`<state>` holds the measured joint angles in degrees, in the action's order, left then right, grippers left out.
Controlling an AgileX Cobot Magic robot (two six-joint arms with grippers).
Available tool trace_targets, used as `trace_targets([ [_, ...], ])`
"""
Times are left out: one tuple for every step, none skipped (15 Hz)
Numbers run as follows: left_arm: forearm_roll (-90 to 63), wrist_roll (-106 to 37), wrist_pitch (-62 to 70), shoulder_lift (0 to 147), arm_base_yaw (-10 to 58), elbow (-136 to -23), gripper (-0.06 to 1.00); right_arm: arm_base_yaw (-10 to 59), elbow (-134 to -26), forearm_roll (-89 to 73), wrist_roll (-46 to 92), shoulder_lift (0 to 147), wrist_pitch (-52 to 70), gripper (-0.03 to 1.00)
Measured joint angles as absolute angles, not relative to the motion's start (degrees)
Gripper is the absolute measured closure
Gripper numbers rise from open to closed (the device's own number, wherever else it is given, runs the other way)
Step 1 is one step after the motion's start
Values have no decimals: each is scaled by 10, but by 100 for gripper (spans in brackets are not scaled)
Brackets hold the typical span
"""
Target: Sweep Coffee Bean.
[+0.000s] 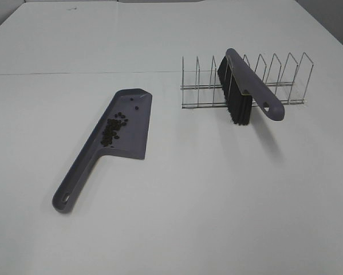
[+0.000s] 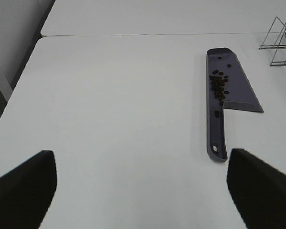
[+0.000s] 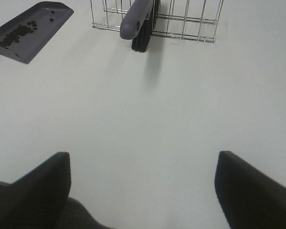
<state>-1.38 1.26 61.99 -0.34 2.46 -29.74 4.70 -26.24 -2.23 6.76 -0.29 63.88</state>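
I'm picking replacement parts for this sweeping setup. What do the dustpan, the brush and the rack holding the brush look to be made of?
The grey-purple long-handled dustpan looks like moulded plastic: matte, one uniform colour, hanging hole in the handle. The matching grey-purple brush seems plastic too, with dense black bristles, probably synthetic. The thin silver wire rack looks like bare or plated metal: slim shiny rods.

One flat grey-purple plastic dustpan with a long handle lies on the white table, holding a few dozen tiny dark brown oval coffee beans, too small and clustered to count exactly. One grey-handled brush with black bristles rests in one silver wire rack
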Motion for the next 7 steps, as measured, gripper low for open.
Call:
trace_targets([
  [-14, 13, 620, -3, 25, -297, 6, 47, -262, -22, 68, -3, 639, 23],
  [-14, 13, 620, -3, 25, -297, 6, 47, -262, -22, 68, -3, 639, 23],
  [-14, 13, 620, -3, 25, -297, 6, 47, -262, -22, 68, -3, 639, 23],
  [-14, 13, 620, -3, 25, -297, 6, 47, -262, -22, 68, -3, 639, 23],
  [-14, 13, 620, -3, 25, -297, 6, 47, -262, -22, 68, -3, 639, 23],
  [-14, 13, 620, -3, 25, -297, 6, 47, -262, -22, 68, -3, 639, 23],
  [-14, 13, 620, -3, 25, -297, 6, 47, -262, -22, 68, -3, 639, 23],
])
